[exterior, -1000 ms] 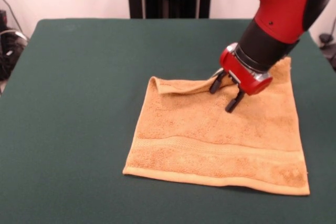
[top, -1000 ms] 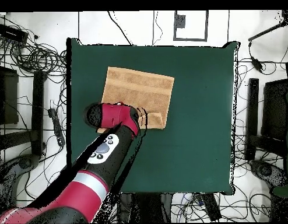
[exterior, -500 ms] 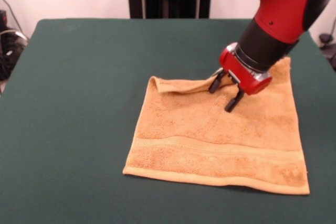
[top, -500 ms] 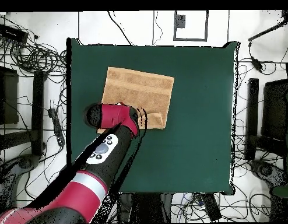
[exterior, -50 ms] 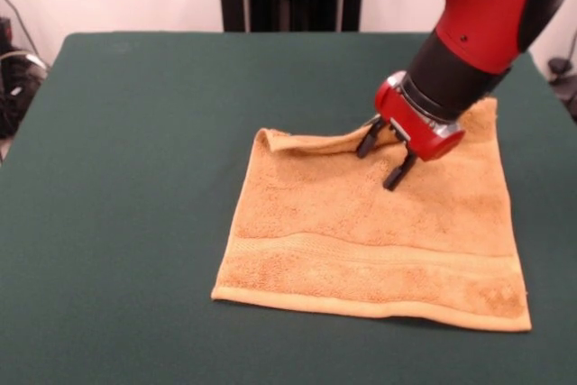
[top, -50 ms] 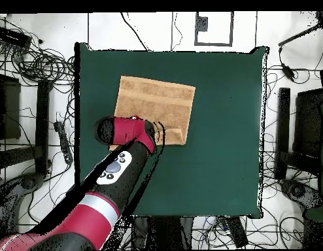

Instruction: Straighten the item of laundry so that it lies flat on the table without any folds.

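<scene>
The golden-orange item of laundry (exterior, -50 ms: 361,232) lies spread on the dark green table (exterior, -50 ms: 135,132), right of centre in the front view. Its near band and hem lie flat. The far left corner (exterior, -50 ms: 270,143) is turned over, and a narrow folded ridge runs along the far edge toward my gripper (exterior, -50 ms: 380,159). The gripper stands open just over that far edge, one fingertip (exterior, -50 ms: 365,146) at the ridge and the other over the towel, nothing gripped. Seen from overhead, the towel (top, -50 ms: 154,101) is partly hidden by my arm, with the gripper (top, -50 ms: 157,134) at its lower edge.
Bare green cloth stretches wide around the towel, mostly to the left in the front view. Off the table, the overhead view shows tangled cables (top, -50 ms: 33,62) and black stands (top, -50 ms: 285,131) on the floor along both sides.
My gripper has barely moved. The towel's shape looks unchanged.
</scene>
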